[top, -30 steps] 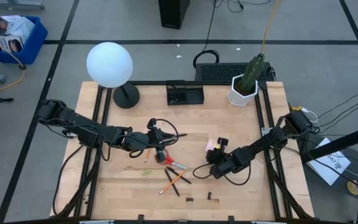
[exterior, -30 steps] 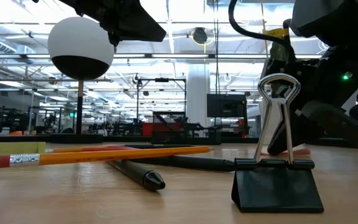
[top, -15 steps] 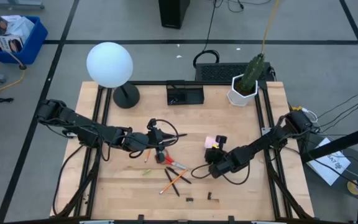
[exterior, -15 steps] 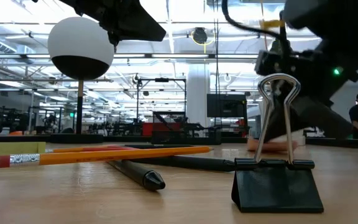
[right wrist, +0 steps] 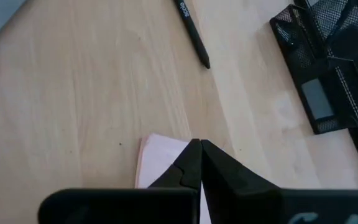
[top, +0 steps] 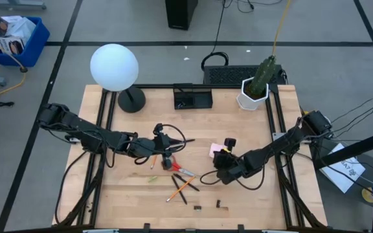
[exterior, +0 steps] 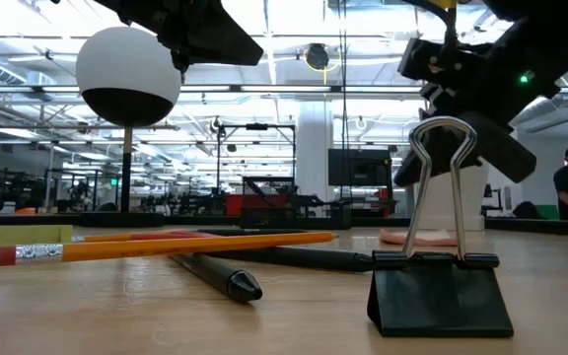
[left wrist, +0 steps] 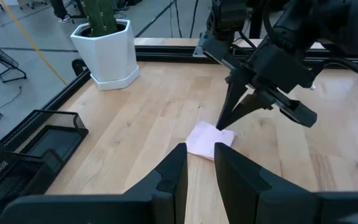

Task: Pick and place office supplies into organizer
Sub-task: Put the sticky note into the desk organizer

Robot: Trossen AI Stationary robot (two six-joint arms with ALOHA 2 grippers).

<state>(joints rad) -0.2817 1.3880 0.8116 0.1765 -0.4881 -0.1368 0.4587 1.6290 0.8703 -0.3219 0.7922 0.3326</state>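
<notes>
The pink sticky-note pad (top: 215, 149) lies flat on the table right of centre. My right gripper (top: 223, 155) is shut, with its fingertips (right wrist: 199, 148) in the air above the pad. My left gripper (top: 168, 158) hovers over the red-handled scissors (top: 182, 171). Its fingers (left wrist: 199, 167) stand a small gap apart with nothing between them. Pencils and pens (top: 180, 188) lie by the scissors. The black organizer (top: 192, 98) stands at the table's far edge. My right gripper's shut fingers come down slanting from the table's right well above the pink pad (left wrist: 226, 131). The pad lies flat on the table (exterior: 417, 237). The tips do not touch it.
A globe lamp (top: 114, 68) stands at the far left and a white plant pot (top: 252, 94) at the far right. Two black binder clips (top: 197, 208) (top: 222, 206) stand near the front edge, one close in the low view (exterior: 440, 266). A black pen (right wrist: 192, 32) lies beyond the pad.
My right gripper has risen a little and gone slightly toward the table's far edge, fingers still together. The pink pad has slid a short way toward the table's left and lies flat.
</notes>
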